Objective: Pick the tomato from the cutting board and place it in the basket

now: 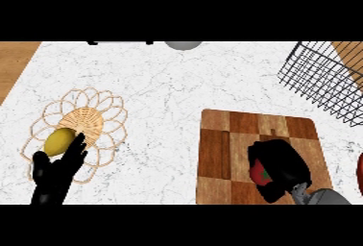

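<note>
Closed round the tomato (261, 175) with the right hand (284, 163): fingers and thumb curled over top and sides, hiding all but a red patch with a green stalk mark. Taken from above, probably so as to lift straight up off the wood. Low on the right half of the cutting board (220, 144), near its closest edge; impossible to tell whether touching the wood or just clear of it. Beyond the board's far right corner, apart from it, the black wire basket (319, 77), seen at a slant and cut off by the view's edge; likely set there for a short carry up and to the right. To the right of the board, a sliver of something red (360, 173), too cut off to name. Well to the left of the board, the left hand (56, 168), open and resting, fingers up, over a woven mat (85, 121) with a yellow fruit (60, 140) on it; clear of the carry path.
</note>
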